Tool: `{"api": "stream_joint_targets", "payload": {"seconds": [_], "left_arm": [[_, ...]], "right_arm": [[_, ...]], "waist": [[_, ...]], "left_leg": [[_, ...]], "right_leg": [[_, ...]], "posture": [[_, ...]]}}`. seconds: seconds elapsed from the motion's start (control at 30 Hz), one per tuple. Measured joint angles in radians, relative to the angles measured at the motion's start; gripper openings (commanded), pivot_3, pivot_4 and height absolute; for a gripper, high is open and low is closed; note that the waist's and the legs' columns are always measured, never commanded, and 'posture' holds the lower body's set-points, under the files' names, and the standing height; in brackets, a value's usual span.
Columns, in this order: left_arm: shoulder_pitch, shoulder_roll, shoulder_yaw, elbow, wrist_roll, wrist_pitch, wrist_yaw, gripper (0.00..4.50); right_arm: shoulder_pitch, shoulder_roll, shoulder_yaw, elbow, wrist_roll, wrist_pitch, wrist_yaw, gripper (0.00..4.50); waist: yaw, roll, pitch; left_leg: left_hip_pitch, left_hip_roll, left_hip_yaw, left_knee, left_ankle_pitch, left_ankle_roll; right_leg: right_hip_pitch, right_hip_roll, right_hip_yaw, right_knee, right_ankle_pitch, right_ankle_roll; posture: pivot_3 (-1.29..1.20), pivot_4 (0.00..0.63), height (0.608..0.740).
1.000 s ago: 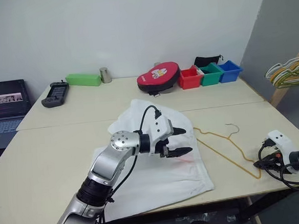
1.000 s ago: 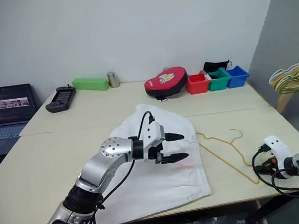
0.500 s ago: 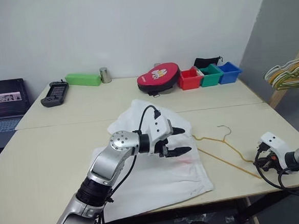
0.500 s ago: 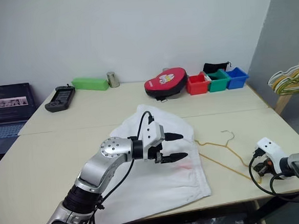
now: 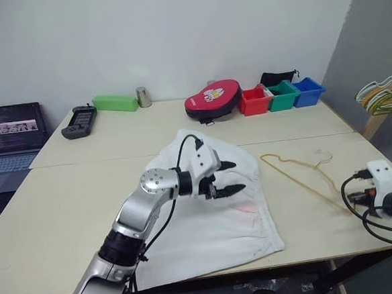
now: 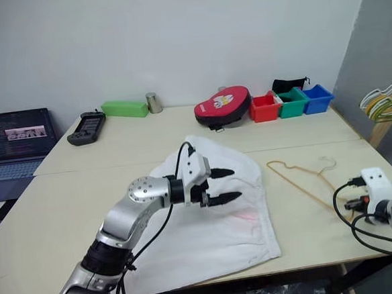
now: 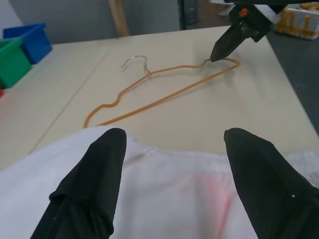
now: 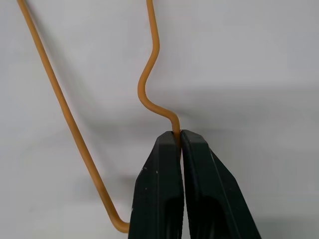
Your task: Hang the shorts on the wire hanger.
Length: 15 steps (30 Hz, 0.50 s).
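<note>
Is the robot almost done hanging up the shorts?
Not yet. Done: the right pincer has shut on the wire hanger at one end. In hand: the left pincer hovers open over the shorts. Left: the shorts lie flat on the table, not on the hanger.

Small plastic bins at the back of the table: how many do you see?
3, in a row at the table's far right: the red bin beside the red pouch, the green bin in the middle, the blue bin outermost.
</note>
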<state>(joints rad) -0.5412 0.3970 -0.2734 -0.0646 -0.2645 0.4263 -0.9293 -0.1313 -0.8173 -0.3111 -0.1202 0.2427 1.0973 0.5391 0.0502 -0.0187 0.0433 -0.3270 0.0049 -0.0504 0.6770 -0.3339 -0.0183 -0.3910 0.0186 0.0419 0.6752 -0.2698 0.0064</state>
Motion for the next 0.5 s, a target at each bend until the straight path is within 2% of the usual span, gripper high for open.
{"api": "stream_joint_targets", "payload": {"seconds": [0.17, 0.3, 0.4, 0.5], "left_arm": [[-0.142, 0.002, 0.071, 0.183, -0.008, -0.027, -0.001, 3.38], [-0.309, 0.049, 0.153, 0.401, -0.002, -0.107, -0.024, 3.38], [-0.368, 0.08, 0.175, 0.501, 0.008, -0.168, -0.05, 3.38], [-0.428, 0.116, 0.186, 0.64, 0.009, -0.199, -0.132, 3.73]], "right_arm": [[-0.055, -0.022, 0.091, -0.038, -0.109, -0.143, -0.08, 0.06], [-0.091, -0.006, 0.201, -0.062, -0.196, -0.39, -0.11, 0.06], [-0.105, -0.003, 0.24, -0.049, -0.241, -0.52, -0.122, 0.06], [-0.149, -0.003, 0.27, -0.01, -0.299, -0.676, -0.134, 0.0]], "waist": [[-0.004, 0.0, 0.001], [-0.01, 0.0, 0.001], [-0.009, 0.0, 0.001], [-0.004, -0.001, 0.002]], "left_leg": [[-0.001, 0.0, 0.0, 0.0, 0.0, 0.0], [-0.002, 0.0, 0.001, 0.0, 0.0, 0.0], [-0.002, -0.001, 0.0, -0.001, 0.0, 0.0], [-0.009, -0.005, 0.0, 0.0, 0.0, 0.0]], "right_leg": [[-0.001, 0.0, -0.001, 0.0, 0.0, 0.0], [-0.004, 0.0, 0.0, 0.0, 0.0, 0.0], [-0.005, 0.0, -0.001, 0.0, -0.001, 0.0], [-0.013, -0.003, 0.001, 0.002, 0.001, -0.002]], "posture": [[0.16, 0.0, 0.74], [0.17, 0.0, 0.74], [0.19, 0.0, 0.74], [0.2, 0.0, 0.74]]}}
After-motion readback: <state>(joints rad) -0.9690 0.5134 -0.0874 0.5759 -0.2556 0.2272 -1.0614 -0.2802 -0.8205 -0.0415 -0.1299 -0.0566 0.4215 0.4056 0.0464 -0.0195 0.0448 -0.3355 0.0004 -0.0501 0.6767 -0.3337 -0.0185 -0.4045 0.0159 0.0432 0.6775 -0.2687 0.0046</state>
